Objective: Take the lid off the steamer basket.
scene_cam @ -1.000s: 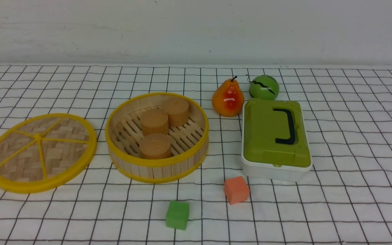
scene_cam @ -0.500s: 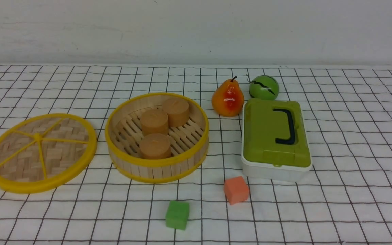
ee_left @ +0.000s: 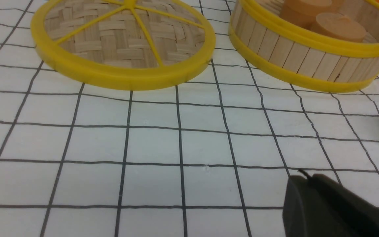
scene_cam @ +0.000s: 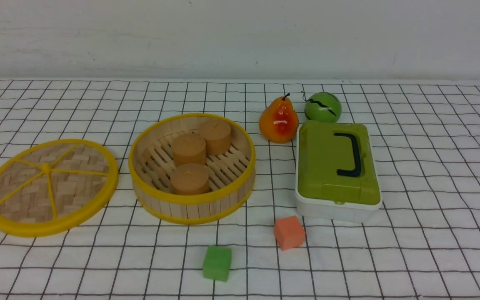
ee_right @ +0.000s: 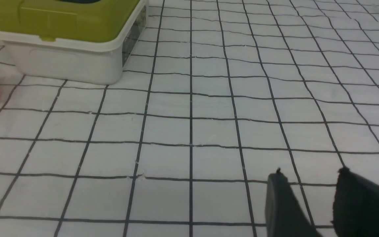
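The lid (scene_cam: 50, 186), a woven bamboo disc with yellow rim and spokes, lies flat on the cloth left of the steamer basket (scene_cam: 192, 166). The basket is uncovered and holds three tan cylinders. In the left wrist view the lid (ee_left: 123, 42) and the basket (ee_left: 311, 56) lie well beyond my left gripper (ee_left: 308, 179), whose fingers are together with nothing between them. My right gripper (ee_right: 311, 176) hovers over bare cloth with a small gap between its fingers, empty. Neither gripper shows in the front view.
A white box with an olive-green lid and black handle (scene_cam: 336, 168) stands right of the basket, with a pear (scene_cam: 278, 121) and a green ball (scene_cam: 323, 107) behind it. An orange cube (scene_cam: 289, 232) and a green cube (scene_cam: 217, 262) lie near the front.
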Controlling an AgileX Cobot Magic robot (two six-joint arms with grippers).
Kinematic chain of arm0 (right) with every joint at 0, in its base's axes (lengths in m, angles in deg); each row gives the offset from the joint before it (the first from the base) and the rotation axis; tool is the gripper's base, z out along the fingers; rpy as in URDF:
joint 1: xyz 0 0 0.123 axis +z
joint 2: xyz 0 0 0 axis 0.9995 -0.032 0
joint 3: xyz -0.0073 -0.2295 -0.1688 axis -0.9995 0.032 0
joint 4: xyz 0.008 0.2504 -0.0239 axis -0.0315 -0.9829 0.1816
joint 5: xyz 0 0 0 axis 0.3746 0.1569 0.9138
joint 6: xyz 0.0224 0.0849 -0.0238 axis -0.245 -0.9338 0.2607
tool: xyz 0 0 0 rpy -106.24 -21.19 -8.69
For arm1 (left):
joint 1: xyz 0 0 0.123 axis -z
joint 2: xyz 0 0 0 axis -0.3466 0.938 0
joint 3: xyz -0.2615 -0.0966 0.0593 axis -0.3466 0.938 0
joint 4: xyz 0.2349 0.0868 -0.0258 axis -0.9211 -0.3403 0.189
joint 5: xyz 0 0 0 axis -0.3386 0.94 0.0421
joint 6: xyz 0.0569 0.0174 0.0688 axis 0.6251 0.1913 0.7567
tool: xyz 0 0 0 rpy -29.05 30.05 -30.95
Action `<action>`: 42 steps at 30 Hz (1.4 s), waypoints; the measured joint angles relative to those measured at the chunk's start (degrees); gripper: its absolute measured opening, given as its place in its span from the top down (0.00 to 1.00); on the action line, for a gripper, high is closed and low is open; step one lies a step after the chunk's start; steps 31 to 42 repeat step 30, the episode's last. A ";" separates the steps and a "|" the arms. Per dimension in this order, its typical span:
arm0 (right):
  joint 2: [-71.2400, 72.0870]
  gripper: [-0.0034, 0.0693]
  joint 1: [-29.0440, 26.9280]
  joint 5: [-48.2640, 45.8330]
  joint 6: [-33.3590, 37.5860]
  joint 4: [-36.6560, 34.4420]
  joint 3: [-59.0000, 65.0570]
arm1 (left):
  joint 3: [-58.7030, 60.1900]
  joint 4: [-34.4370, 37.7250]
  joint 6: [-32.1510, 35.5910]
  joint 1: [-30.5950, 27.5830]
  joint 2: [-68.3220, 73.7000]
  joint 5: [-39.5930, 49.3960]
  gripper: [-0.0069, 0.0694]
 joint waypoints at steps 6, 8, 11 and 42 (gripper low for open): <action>0.00 0.62 0.00 0.00 0.00 0.00 0.00 | 0.00 0.00 0.00 0.00 0.00 0.00 0.91; 0.00 0.62 0.00 0.00 0.00 0.00 0.00 | 0.00 0.00 0.00 0.00 0.00 0.00 0.91; 0.00 0.62 0.00 0.00 0.00 0.00 0.00 | 0.00 0.00 0.00 0.00 0.00 0.00 0.91; 0.00 0.62 0.00 0.00 0.00 0.00 0.00 | 0.00 0.00 0.00 0.00 0.00 0.00 0.88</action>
